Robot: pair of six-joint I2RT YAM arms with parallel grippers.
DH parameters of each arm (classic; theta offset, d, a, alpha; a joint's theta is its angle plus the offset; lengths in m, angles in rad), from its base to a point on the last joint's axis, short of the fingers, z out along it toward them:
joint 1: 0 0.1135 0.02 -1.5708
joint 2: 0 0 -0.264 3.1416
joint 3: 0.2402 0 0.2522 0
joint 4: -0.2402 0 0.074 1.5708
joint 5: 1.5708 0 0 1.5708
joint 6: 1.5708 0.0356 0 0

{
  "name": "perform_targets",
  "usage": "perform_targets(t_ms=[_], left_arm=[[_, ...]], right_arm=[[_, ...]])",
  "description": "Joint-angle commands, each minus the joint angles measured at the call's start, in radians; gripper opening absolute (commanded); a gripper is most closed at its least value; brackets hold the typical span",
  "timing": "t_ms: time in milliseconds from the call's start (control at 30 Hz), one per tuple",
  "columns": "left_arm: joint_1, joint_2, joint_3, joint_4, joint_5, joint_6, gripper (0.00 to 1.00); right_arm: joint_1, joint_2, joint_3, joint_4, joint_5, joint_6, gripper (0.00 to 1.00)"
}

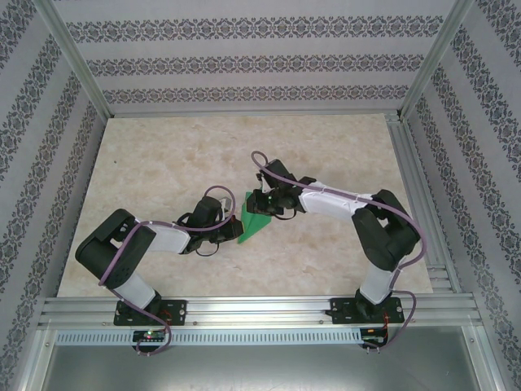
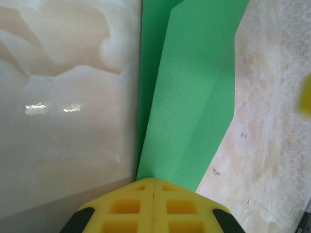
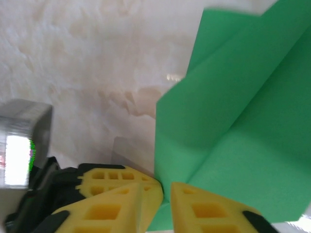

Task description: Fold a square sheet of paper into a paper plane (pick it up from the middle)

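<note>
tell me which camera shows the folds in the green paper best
left wrist: the green paper runs up the frame with its layered creases sharp. right wrist has it close but cropped. top external shows it small and far off.

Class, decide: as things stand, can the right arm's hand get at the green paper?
Probably yes. The right hand is right at the paper, whose edge runs down to the narrow gap between its fingers, and nothing stands between them. The left hand grips another part, out of the way.
</note>
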Motion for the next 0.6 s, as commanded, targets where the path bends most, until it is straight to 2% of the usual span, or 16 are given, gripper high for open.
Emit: perform_targets(t_ms=[0, 167, 567], left_arm=[[-0.009, 0.047, -0.017, -0.154, -0.045, 0.027, 0.02], [-0.009, 0.049, -0.015, -0.16, -0.048, 0.027, 0.03], [-0.009, 0.049, -0.013, -0.167, -0.048, 0.03, 0.03]], right_arm=[[0.005, 0.037, -0.011, 0.095, -0.085, 0.006, 0.17], [0.012, 0.093, -0.017, 0.112, -0.092, 0.008, 0.11], [0.0, 0.151, -0.012, 0.08, -0.04, -0.004, 0.09]])
